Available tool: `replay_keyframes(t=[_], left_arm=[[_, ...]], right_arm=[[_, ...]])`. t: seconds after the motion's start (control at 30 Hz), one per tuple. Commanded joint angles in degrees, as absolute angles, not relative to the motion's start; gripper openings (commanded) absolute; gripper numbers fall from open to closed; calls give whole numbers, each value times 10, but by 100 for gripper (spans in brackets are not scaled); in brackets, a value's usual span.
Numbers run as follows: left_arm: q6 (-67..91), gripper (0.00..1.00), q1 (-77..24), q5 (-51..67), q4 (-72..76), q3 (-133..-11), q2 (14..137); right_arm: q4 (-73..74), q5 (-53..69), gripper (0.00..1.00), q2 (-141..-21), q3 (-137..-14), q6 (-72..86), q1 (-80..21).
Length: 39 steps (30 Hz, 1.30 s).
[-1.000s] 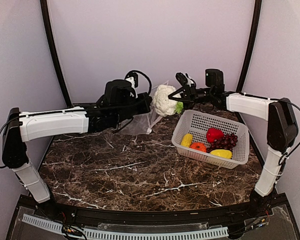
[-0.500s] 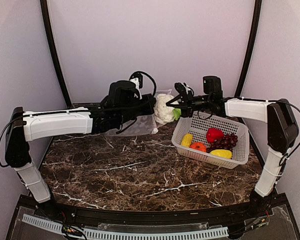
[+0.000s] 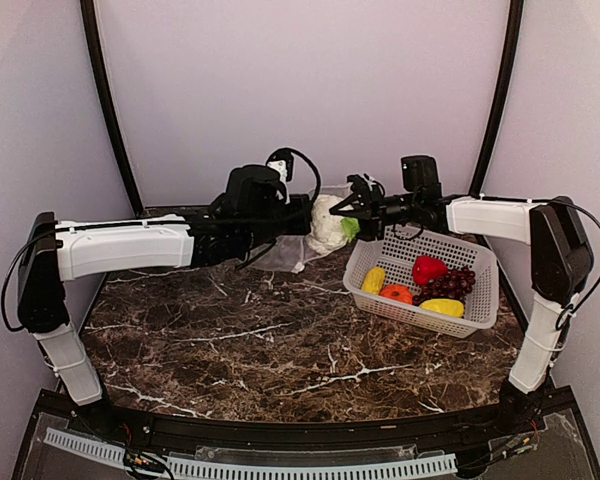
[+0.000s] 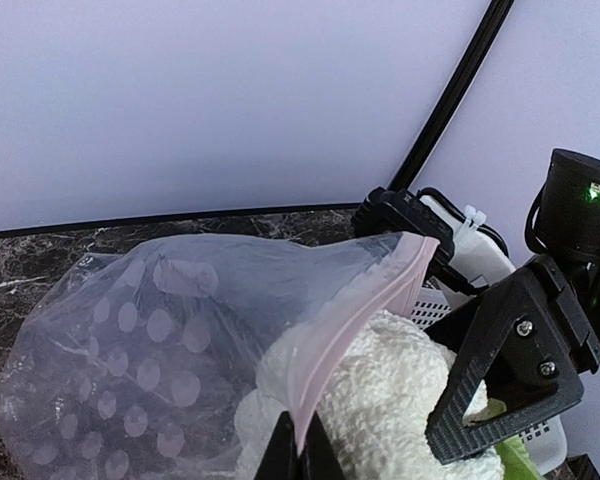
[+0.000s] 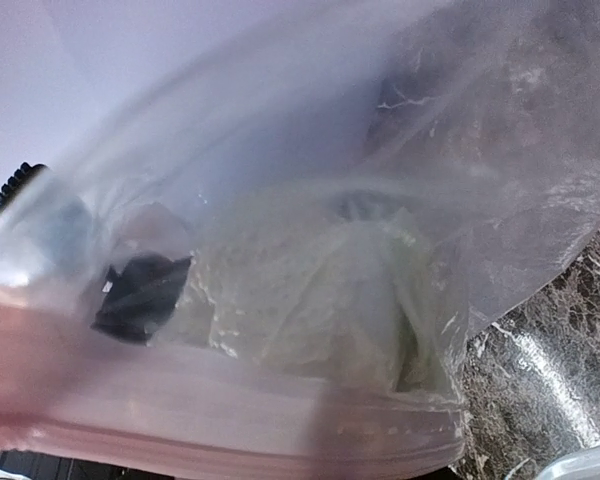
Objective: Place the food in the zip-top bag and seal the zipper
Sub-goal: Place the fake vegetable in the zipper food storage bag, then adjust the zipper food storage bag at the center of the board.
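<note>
Here, the cauliflower [image 3: 326, 222] is seen just ahead of the right gripper [image 3: 352, 207], leafy end toward the fingers, partly inside the zip-top bag [image 4: 130, 320]. The jaws are partly spread about it; whether it is gripped cannot be told. The zipper [image 4: 355, 310] is pinched by the tightly closed left gripper [image 4: 298, 450].

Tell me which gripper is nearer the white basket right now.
Right. The right gripper hovers by the white basket's far left corner; the left gripper sits farther left, pinching the zip-top bag.
</note>
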<state>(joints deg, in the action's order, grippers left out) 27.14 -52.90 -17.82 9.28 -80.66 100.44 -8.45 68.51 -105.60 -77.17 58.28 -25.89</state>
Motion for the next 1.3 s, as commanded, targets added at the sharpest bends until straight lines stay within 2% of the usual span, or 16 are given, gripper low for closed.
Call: replay_keyframes(t=[0.0,0.17,0.3,0.43,0.53,0.63,0.77,0.97,1.1,1.17,1.27], left_arm=[[260,1,-543,-112,117,-817,1016],[268,1,-543,-116,131,-796,1004],[274,1,-543,-130,141,-780,992],[293,1,-542,-115,148,-782,1006],[312,1,-539,-117,164,-774,1008],[314,1,-530,-133,150,-774,997],[295,1,-515,-146,127,-763,968],[294,1,-479,-143,96,-740,957],[274,1,-466,-139,85,-741,954],[223,1,-465,-152,44,-779,940],[95,1,-461,-201,-93,-886,916]], right_arm=[[-64,644,54,-1059,-784,587,-265],[-35,614,67,-1047,-776,572,-242],[-33,610,74,-1032,-775,560,-238],[-28,601,75,-1024,-800,551,-255],[13,589,84,-1024,-831,531,-266],[35,584,86,-1004,-830,506,-258],[45,579,94,-959,-791,495,-228],[-14,613,97,-903,-755,540,-218],[-3,619,96,-901,-780,483,-210],[32,618,95,-897,-786,431,-193],[61,607,93,-885,-785,362,-164]])
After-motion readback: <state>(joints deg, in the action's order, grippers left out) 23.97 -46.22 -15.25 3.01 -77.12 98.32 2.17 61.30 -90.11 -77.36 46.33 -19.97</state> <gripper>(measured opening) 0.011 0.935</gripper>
